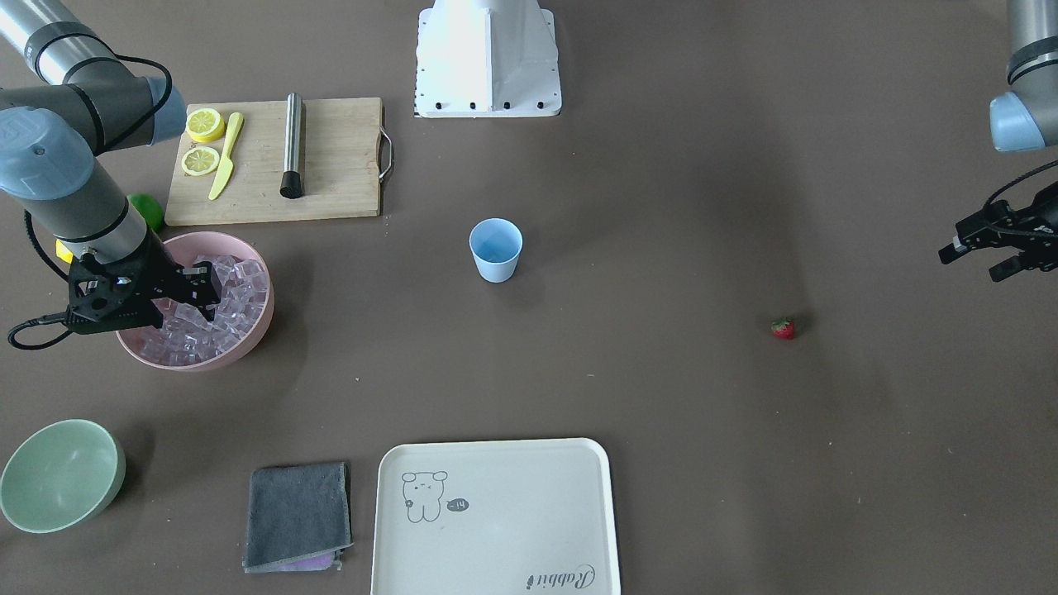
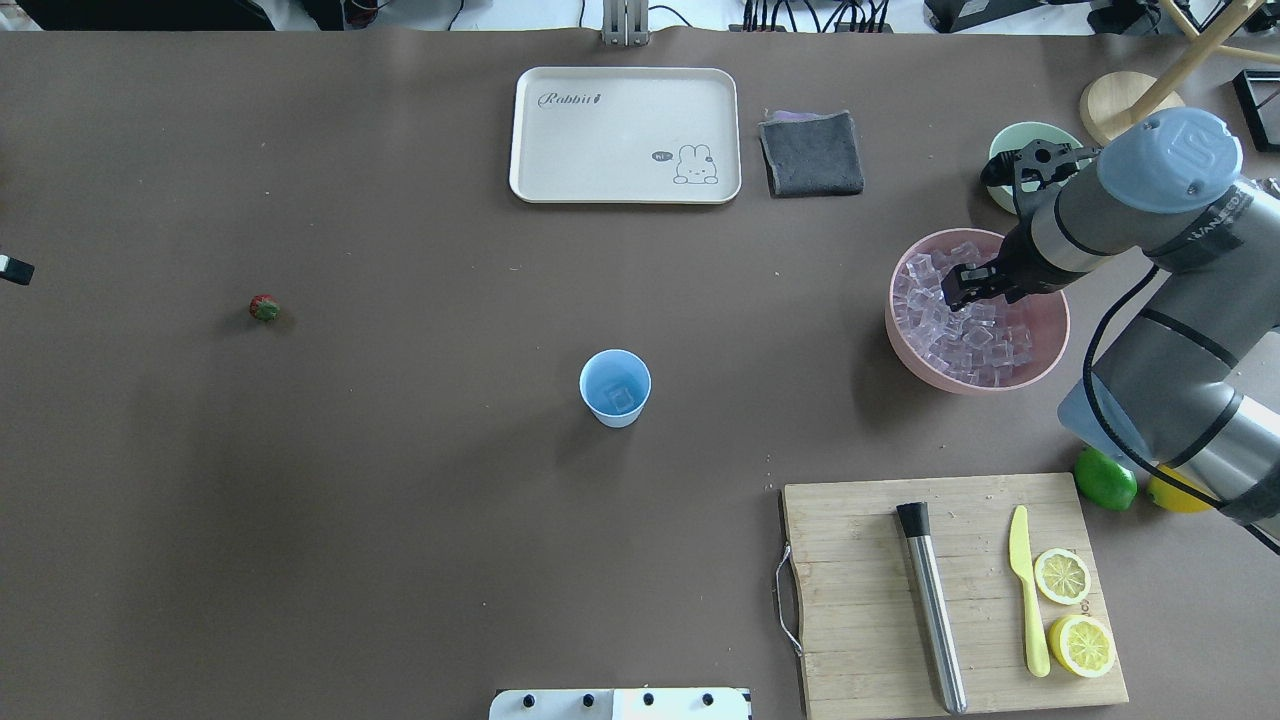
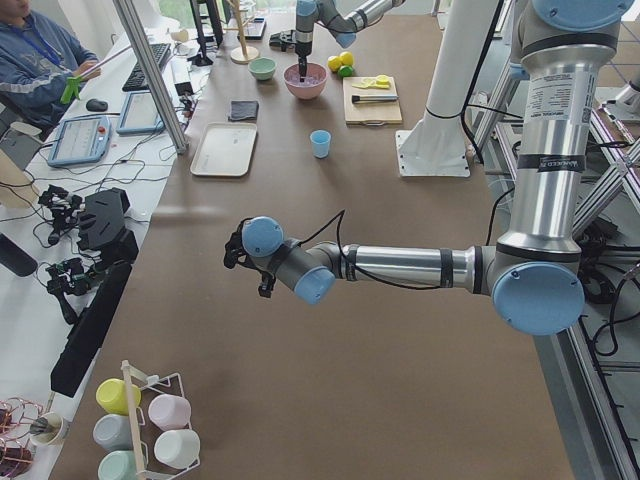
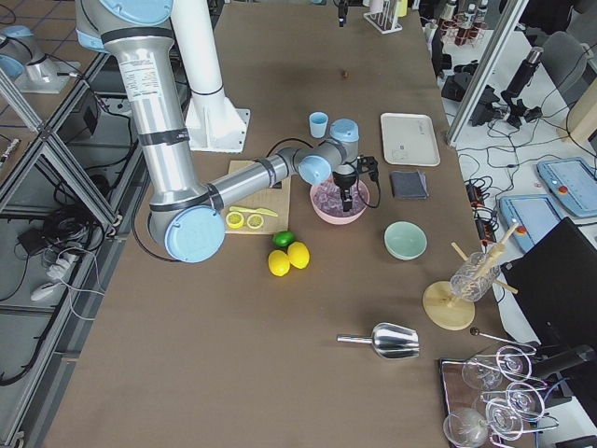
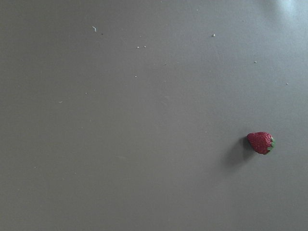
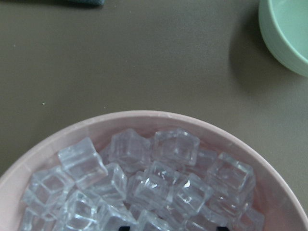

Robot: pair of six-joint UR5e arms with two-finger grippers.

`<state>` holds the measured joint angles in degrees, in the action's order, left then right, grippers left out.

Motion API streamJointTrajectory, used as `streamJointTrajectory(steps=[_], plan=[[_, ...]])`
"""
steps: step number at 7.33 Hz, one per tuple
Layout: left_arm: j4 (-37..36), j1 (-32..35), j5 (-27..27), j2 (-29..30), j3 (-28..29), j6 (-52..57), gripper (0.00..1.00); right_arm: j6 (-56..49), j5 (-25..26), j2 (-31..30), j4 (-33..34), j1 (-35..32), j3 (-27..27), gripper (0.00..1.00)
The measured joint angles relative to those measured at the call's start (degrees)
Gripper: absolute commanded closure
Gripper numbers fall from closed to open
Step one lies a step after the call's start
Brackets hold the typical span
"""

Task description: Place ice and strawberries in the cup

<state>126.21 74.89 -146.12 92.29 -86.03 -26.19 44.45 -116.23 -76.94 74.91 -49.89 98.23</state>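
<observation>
Standing in the pink bowl (image 1: 207,362), right gripper (image 1: 208,297) was partly open amid ice (image 1: 238,299); left gripper (image 1: 977,259) hovered open.

Bright even light; soft shadows; glints on ice (image 6: 159,178); frames sharp.

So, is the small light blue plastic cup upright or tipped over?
Upright: the light blue plastic cup stands on its narrow base, open rim facing up.

Brown-covered table (image 2: 380,560), cluttered white side desk (image 3: 25,340) along it, tiled floor (image 4: 23,345), soft even light
</observation>
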Motion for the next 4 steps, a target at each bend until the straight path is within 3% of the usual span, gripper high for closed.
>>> streamJointTrajectory(steps=[2, 4], plan=[[0.0, 0.0, 0.0, 0.0, 0.0, 0.0, 0.02, 2.3, -1.1, -0.5, -0.2, 0.0, 1.6, 0.63], [0.0, -0.1, 0.0, 0.1, 0.0, 0.0, 0.02, 2.9, -1.5, -1.7, -0.3, 0.1, 2.4, 0.46]])
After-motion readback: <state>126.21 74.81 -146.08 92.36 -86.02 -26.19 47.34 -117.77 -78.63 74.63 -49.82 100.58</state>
